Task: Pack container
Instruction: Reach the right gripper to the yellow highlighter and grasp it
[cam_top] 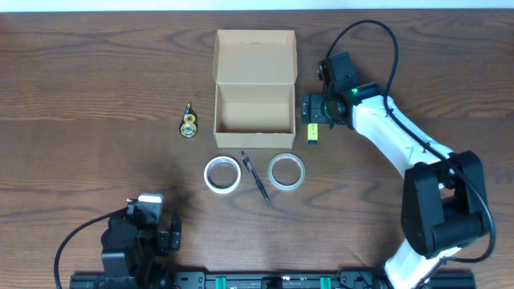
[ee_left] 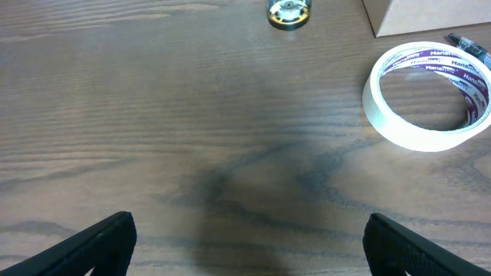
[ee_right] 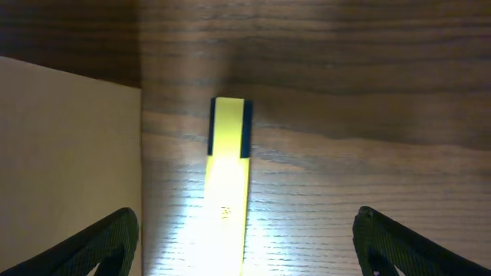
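The tan cardboard container (cam_top: 254,92) stands open at the table's back middle, flap lid raised behind it; its wall shows in the right wrist view (ee_right: 69,161). A yellow highlighter (cam_top: 313,135) lies just right of it, bright in the right wrist view (ee_right: 228,180). My right gripper (cam_top: 315,112) is open, hovering over the highlighter with a finger on each side (ee_right: 244,253). Two white tape rolls (cam_top: 222,174) (cam_top: 286,171) and a black pen (cam_top: 255,177) lie in front of the container. My left gripper (cam_top: 165,238) is open and empty near the front edge (ee_left: 249,245).
A small gold and black object (cam_top: 189,124) lies left of the container and shows in the left wrist view (ee_left: 288,13). The left tape roll also shows in the left wrist view (ee_left: 426,96). The right arm reaches in from the front right corner.
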Available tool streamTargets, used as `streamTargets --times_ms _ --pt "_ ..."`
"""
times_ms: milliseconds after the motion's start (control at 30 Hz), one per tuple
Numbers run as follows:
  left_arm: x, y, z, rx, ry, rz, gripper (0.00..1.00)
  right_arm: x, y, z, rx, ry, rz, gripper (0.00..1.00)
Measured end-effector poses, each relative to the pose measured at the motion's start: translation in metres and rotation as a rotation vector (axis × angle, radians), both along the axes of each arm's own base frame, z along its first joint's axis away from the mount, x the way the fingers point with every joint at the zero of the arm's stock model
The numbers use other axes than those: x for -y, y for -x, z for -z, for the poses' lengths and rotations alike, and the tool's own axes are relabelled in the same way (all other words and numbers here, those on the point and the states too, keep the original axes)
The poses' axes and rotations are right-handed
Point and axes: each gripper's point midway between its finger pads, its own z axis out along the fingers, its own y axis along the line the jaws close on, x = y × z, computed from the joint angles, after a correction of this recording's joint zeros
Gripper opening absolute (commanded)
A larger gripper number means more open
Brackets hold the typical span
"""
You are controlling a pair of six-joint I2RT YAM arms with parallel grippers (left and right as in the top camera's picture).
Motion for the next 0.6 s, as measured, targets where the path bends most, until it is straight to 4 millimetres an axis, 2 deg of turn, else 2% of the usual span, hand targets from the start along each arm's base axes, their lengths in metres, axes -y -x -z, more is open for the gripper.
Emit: streamTargets --times_ms 100,267,567,600 --pt "0.000 0.000 0.000 0.000 -0.001 0.000 0.95 0.002 0.000 0.007 -0.014 0.012 0.011 0.88" --pt "0.000 0.000 0.000 0.000 -0.001 0.000 0.95 0.005 0.006 0.038 -0.085 0.039 0.021 0.84" --pt "0.000 0.000 0.000 0.000 -0.001 0.000 0.95 0.007 0.009 0.057 -0.126 0.051 0.040 0.75" --pt "0.000 0.000 0.000 0.000 0.000 0.000 0.96 0.007 0.009 0.057 -0.126 0.051 0.040 0.72"
